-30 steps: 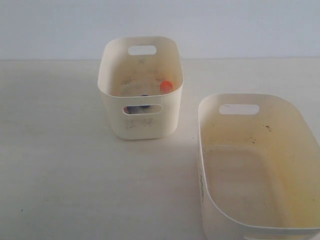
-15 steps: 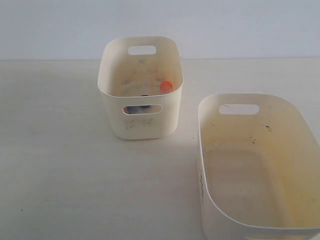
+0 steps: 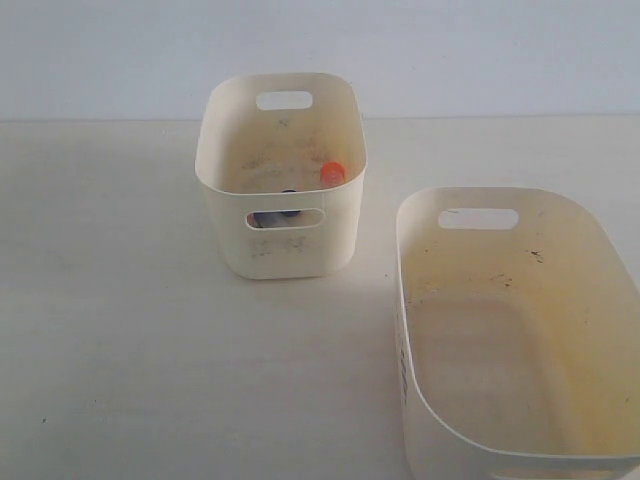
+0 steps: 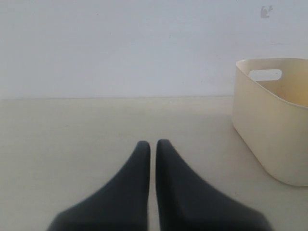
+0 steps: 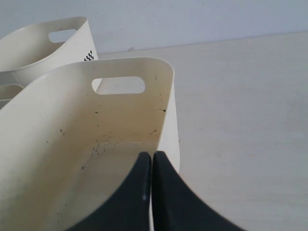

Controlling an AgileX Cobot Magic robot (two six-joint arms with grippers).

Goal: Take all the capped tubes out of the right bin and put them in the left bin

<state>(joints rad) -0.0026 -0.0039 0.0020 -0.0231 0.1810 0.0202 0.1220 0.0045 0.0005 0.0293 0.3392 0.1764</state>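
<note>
Nothing has shifted since a second ago: the capped tubes (image 3: 333, 172), one orange cap showing, lie inside the left bin (image 3: 285, 250), the right bin (image 3: 560, 228) stands near it on the surface (image 3: 130, 330), and the left claw (image 4: 152, 144) and right claw (image 5: 151, 156) are both clenched on nothing.

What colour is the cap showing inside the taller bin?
Orange-red cap, clearest in the exterior view.
</note>
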